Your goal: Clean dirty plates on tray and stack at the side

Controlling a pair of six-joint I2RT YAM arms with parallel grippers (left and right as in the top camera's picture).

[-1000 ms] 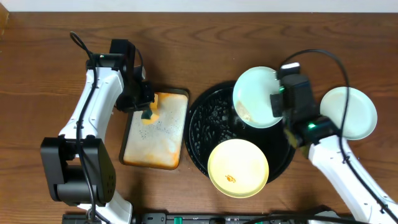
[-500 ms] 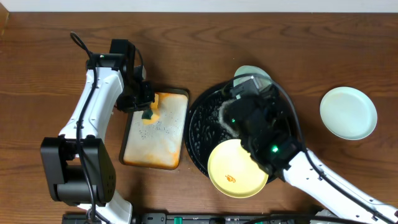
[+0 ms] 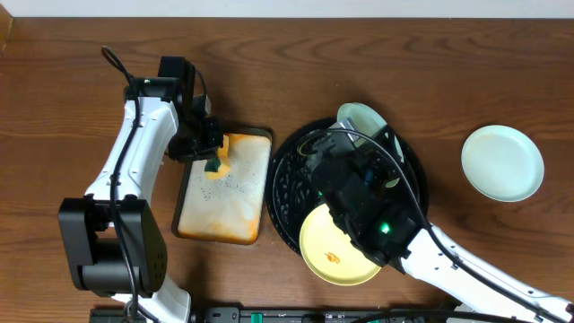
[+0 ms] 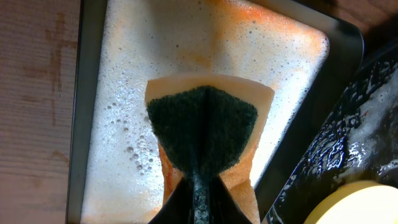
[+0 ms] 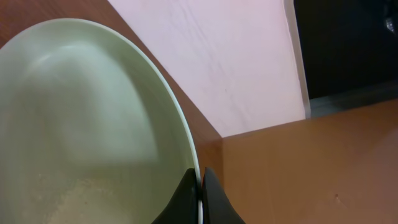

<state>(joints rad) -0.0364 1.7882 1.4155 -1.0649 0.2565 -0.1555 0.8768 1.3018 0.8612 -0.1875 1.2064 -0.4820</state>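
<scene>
Dark wooden worktop [image 3: 359,54], with a pale wall [image 5: 236,62] behind. The left hand [image 4: 200,196] is pinched on a green-faced sponge [image 4: 205,124] over a foamy, orange-stained small tray [image 4: 344,68]. The right hand [image 5: 200,193] is clamped on the rim of a mint plate [image 5: 81,124] at the black tray's [image 3: 285,179] far edge. Its arm [image 3: 386,224] hides much of that tray. A yellow plate [image 3: 327,256] lies at the tray's near edge. A second mint plate [image 3: 502,161] sits apart, to the right.

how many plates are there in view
3: one mint-green plate on the table at right, the pale yellow plate on the black tray, another mint-green plate pinched by the right gripper, mostly hidden under its arm.
</scene>
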